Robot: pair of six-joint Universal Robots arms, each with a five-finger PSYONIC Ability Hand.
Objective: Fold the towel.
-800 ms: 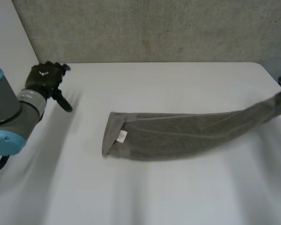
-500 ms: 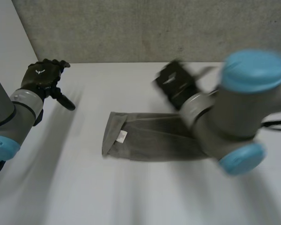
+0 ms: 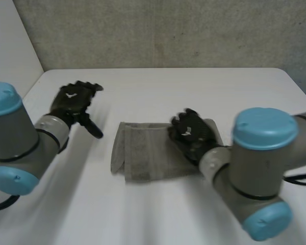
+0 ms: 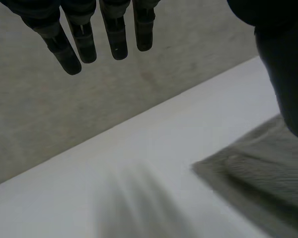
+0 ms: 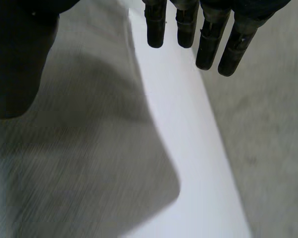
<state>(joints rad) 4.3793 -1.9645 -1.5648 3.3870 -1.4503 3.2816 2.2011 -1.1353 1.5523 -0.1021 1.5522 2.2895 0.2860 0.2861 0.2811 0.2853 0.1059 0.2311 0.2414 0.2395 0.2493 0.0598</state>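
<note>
Right hand [image 3: 194, 135] over towel [image 3: 143, 153] (fingers [image 5: 156, 25] straight)

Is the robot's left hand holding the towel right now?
No, the left hand hangs open over the table, apart from the towel.

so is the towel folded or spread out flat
Folded: the towel lies as a short rectangle, with layered edges showing at the end away from the right hand, which is open over its other end.
</note>
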